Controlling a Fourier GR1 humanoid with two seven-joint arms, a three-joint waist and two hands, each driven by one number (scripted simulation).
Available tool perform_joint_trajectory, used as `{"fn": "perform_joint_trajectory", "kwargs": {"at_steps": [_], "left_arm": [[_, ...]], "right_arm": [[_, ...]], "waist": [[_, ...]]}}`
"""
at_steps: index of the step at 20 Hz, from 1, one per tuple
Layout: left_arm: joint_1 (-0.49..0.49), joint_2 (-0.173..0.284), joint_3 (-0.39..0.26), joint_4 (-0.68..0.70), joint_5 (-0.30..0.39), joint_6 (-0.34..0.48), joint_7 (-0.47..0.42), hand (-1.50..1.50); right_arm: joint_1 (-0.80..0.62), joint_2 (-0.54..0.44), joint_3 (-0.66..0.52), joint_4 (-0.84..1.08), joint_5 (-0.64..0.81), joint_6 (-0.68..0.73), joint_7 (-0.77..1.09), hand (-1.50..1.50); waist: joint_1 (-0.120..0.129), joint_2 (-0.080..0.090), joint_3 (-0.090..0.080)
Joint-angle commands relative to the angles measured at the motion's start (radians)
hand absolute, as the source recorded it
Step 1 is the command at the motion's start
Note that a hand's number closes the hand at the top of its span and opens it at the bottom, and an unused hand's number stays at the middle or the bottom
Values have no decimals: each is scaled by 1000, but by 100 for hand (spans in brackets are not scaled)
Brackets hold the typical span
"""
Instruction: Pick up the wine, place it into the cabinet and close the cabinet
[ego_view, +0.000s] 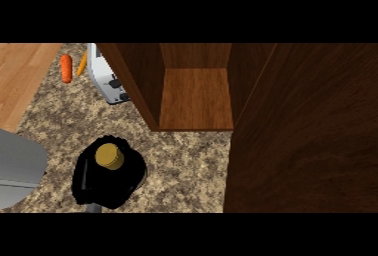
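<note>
**Wine bottle in hand, cabinet still open**

The wine bottle (110, 156) stands on the granite-patterned counter (184, 160), near the front and to the left of the open cabinet (196, 100). From above only its round, tan cork-coloured top shows; the dark body beneath is wrapped by a black hand (111, 175), its fingers curled round the bottle. Which arm it belongs to cannot be read from this view, and no second hand shows clearly

As a judgement: a glass bottle will be stiff, smooth, rather slippery and top-heavy once lifted, and breakable if knocked on the cabinet's edge. The wide body is the place to hold it, not the narrow neck, and it should travel upright

The cabinet is dark, straight-grained wood, its lighter shelf floor bare and box-shaped. Its tall door (303, 130) stands swung out at the right, a broad flat panel. The counter is speckled brown and grey stone. Behind the bottle, beside the cabinet's left wall, sits a white toaster (107, 80), and past it a slim orange carrot (66, 68) by a strip of pale wood. A grey rounded shape (18, 170) fills the left edge
</note>
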Motion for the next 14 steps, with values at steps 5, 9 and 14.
{"fn": "perform_joint_trajectory", "kwargs": {"at_steps": [5, 9, 14], "left_arm": [[-88, -2, -220, -219, -22, 327, 203, 150], [-215, -2, -316, -245, 6, 512, 294, 150], [-266, -2, -322, -162, 27, 594, 304, 150]], "right_arm": [[88, -25, -38, -207, -114, 31, 64, -150], [37, -20, -86, -175, -156, 33, 68, -150], [103, -13, -37, -253, -121, 23, 108, -150]], "waist": [[-14, 3, 0], [-20, 6, 0], [-22, 5, -1]]}}
